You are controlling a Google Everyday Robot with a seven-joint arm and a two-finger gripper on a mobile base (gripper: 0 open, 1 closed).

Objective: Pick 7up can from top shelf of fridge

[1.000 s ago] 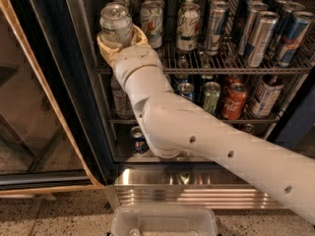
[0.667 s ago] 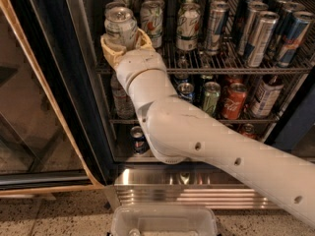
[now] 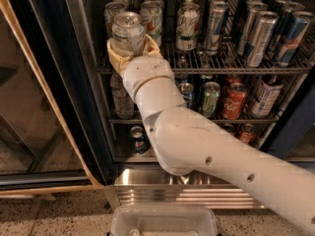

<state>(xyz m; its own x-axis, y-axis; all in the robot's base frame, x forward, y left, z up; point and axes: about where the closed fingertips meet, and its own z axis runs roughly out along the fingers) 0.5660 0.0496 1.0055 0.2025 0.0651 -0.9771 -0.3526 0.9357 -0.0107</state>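
Holding the 7up can (image 3: 128,32), the gripper (image 3: 132,53) sits at the left end of the top shelf (image 3: 236,70), just above its front rail, with the cream fingers (image 3: 116,59) clenched around the can's lower half. Against the picture of a second ago, the can and gripper stand a little farther right and a little lower, while the other drinks in the fridge (image 3: 54,82) keep their places. The can is upright, its silver lid facing up; the fingers hide its base, so whether it touches the rack cannot be told. One white arm (image 3: 197,141) reaches in from the lower right corner. Counted on the top shelf: one held can, two white logo cans (image 3: 188,26) just right of it, one more can (image 3: 114,13) partly hidden at its left, and three slim silver-and-blue cans (image 3: 258,36) along the right part of the front edge, with further rows behind too crowded to count. The middle rack shows one clear bottle (image 3: 120,95) at the left end and four cans along the front, among them one green can (image 3: 210,98) and one red can (image 3: 233,100). Below, one blue can (image 3: 138,139) stands at the left. One ribbed steel panel (image 3: 147,188) runs under the racks, and one clear plastic bin (image 3: 165,220) lies at the bottom edge.
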